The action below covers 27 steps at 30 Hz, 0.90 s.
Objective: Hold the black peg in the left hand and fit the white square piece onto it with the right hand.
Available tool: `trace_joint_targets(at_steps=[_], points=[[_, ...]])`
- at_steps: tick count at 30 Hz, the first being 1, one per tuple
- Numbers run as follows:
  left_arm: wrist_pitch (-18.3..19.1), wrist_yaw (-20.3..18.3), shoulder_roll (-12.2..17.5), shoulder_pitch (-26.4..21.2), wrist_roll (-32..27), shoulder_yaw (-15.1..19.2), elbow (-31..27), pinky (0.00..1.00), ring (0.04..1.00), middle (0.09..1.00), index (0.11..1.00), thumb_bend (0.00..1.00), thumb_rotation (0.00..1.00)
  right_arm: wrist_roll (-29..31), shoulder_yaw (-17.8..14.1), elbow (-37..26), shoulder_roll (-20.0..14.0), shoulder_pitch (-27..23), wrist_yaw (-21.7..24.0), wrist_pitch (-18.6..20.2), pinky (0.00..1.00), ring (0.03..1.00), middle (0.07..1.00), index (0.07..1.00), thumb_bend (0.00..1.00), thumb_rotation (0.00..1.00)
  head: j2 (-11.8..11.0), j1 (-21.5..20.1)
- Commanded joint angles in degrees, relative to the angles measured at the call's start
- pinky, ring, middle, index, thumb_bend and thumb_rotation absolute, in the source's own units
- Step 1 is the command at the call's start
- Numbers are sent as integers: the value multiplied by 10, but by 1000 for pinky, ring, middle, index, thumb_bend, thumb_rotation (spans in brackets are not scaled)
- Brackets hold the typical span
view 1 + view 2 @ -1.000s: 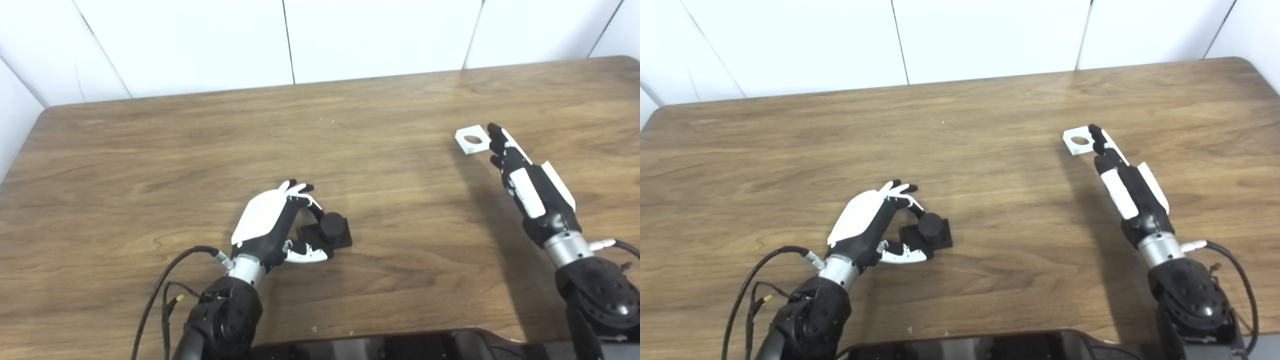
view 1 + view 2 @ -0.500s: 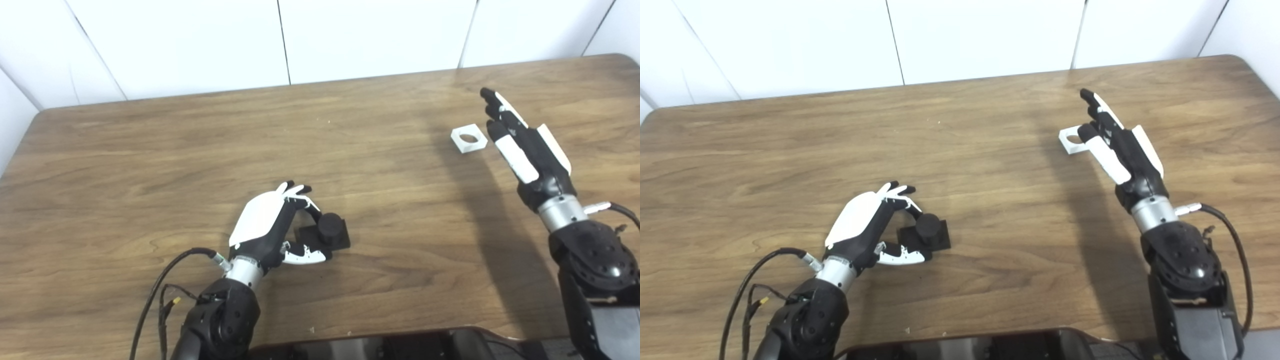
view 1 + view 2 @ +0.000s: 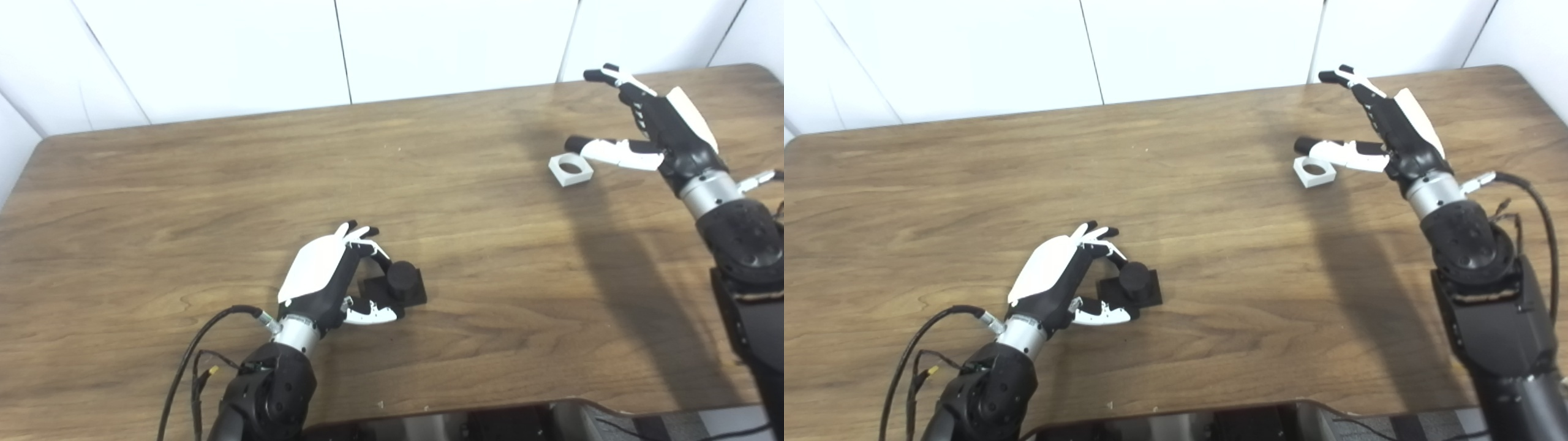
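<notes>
White square piece (image 3: 570,169) lies flat beneath the right hand's (image 3: 658,131) spread fingers (image 3: 612,150).

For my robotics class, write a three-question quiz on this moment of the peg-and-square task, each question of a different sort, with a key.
1. True or false: the right hand holds the white square piece.
2. Where is the black peg? A: lifted in the air. B: on the table, inside the curl of the left hand. C: at the far right corner.
3. Fill in: the white square piece has a round ____ through it.

Key: 1 false, the hand is open above it, thumb over the piece. 2 B. 3 hole.
</notes>
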Motion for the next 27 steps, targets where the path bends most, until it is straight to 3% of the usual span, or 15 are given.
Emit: trace_joint_targets(at_steps=[1, 13, 27], points=[[-9, 1, 2, -4, 7, -4, 4, 950, 995, 909, 492, 505, 82, -23, 8, -3, -32, -46, 19, -2, 975, 1000, 1000, 819, 892, 336, 1, 0], [-10, -1, 2, -5, 6, -4, 5, 943, 995, 910, 493, 504, 83, -135, 100, 10, -102, -135, 144, 45, 1000, 1000, 1000, 794, 922, 192, 0, 0], [-11, -1, 0, -8, 12, -6, 6, 957, 997, 909, 493, 504, 85, -210, 153, 74, -108, -183, 177, 0, 1000, 1000, 995, 733, 923, 164, 0, 0]])
